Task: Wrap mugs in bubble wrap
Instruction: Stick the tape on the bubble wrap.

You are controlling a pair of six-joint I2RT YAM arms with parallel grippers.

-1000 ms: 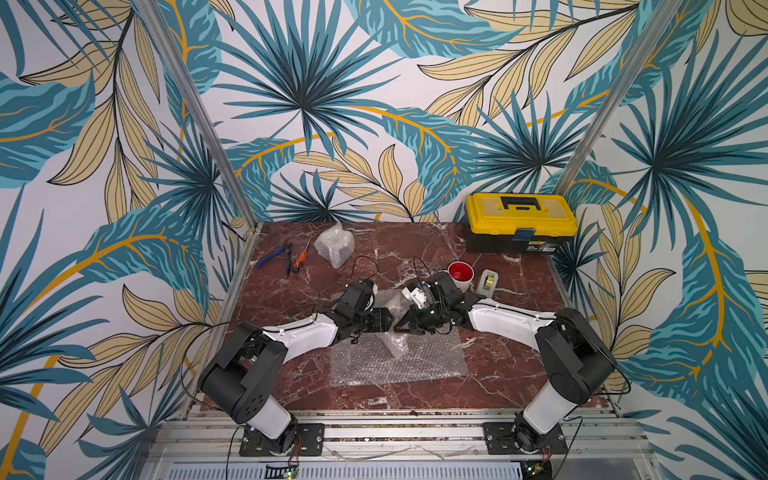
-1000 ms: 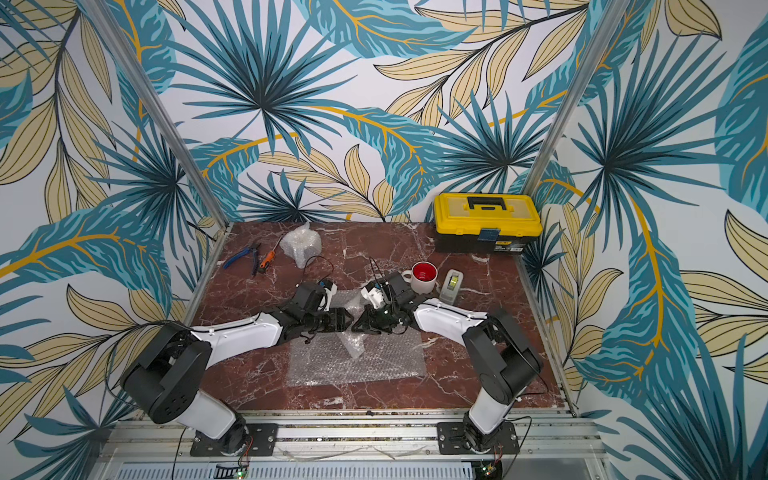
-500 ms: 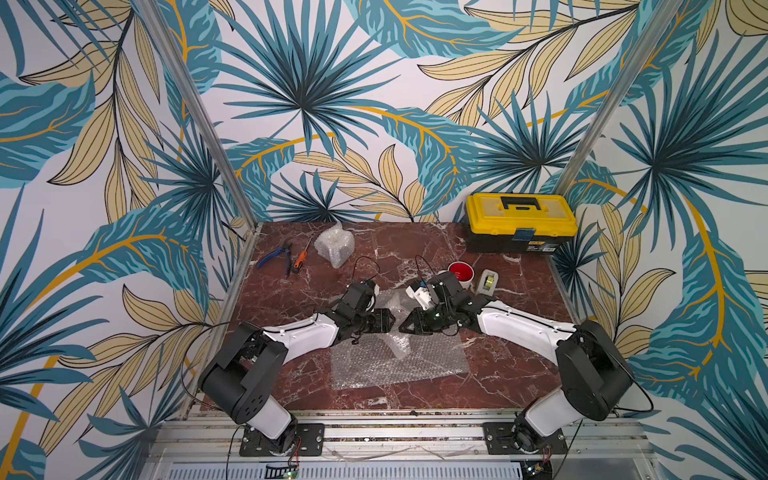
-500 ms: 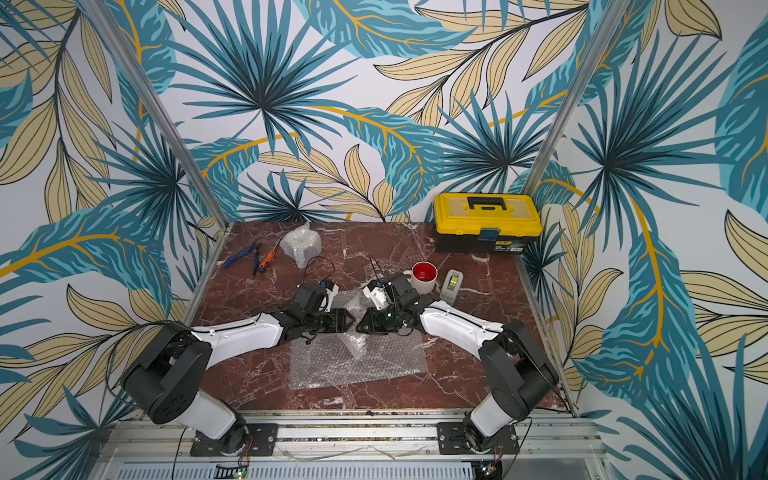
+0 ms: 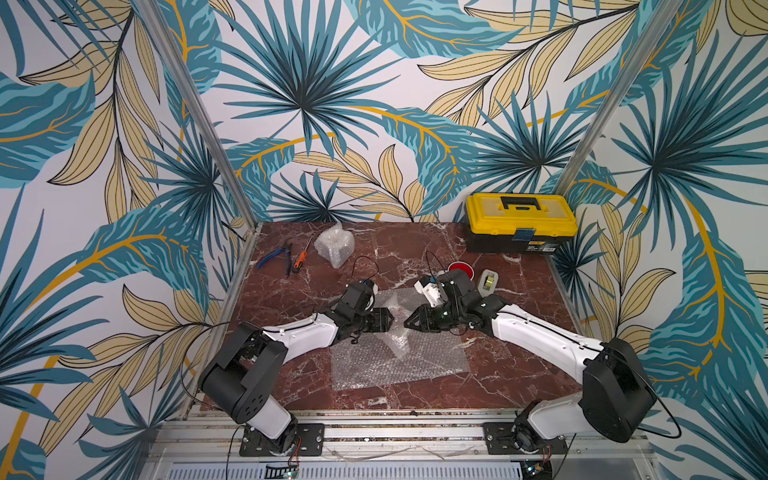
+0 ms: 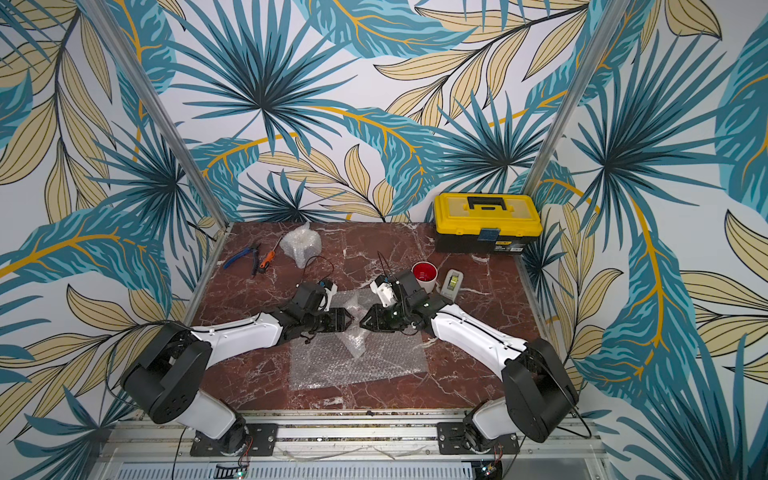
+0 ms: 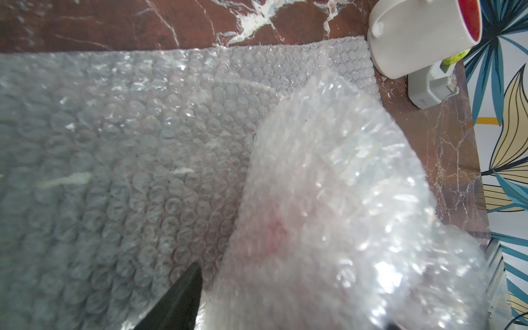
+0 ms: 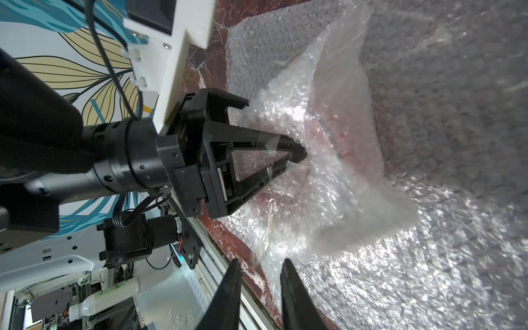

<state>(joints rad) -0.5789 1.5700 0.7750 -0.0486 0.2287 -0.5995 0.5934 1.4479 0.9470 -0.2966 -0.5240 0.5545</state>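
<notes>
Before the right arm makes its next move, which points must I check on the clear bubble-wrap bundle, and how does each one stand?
1. Left gripper clamps the red-tinted bubble-wrap bundle: ok.
2. Right gripper jaws apart, nothing clamped: ok.
3. Bundle fully closed: not ok, a loose flap sticks out.
4. Flat clear bubble-wrap sheet lies beneath: ok.
5. Seam fastened: cannot tell.

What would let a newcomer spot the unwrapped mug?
Find the yellow-lidded black plastic toolbox in the back right corner. In front of it stands a white ceramic mug with a red inside, beside a small grey tape dispenser. It is the only bare mug; the crinkly clear bubble-wrapped bundle in the middle is covered.
</notes>
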